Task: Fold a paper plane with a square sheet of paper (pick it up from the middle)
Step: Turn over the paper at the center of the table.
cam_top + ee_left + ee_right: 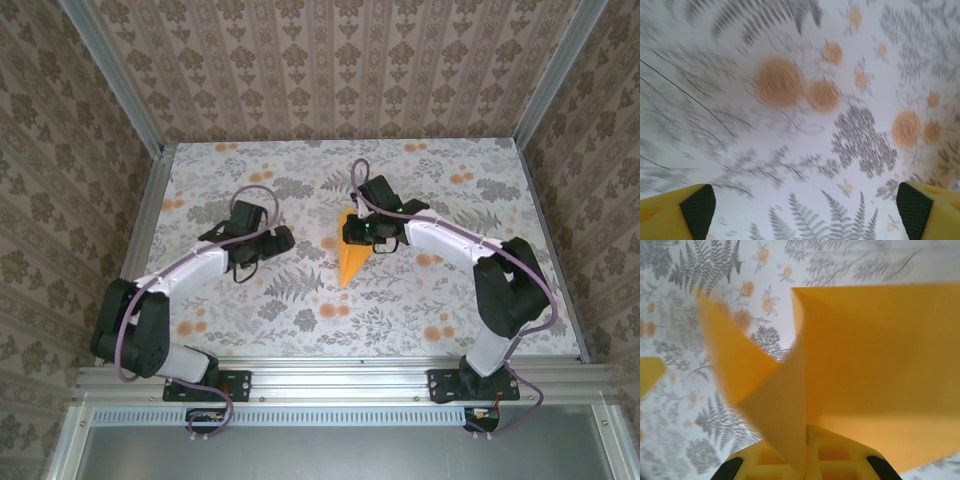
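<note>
Right wrist — paper plane, ctr-creased

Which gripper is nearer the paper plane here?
Right. The right gripper is shut on the paper plane; the left gripper hangs open, apart, off to its left.

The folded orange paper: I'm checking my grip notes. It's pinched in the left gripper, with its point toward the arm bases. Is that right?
Not quite. The folded orange paper is pinched in the right gripper, not the left, as the right wrist view shows. The left gripper stands open over the tablecloth. The paper's point does face the arm bases.
</note>
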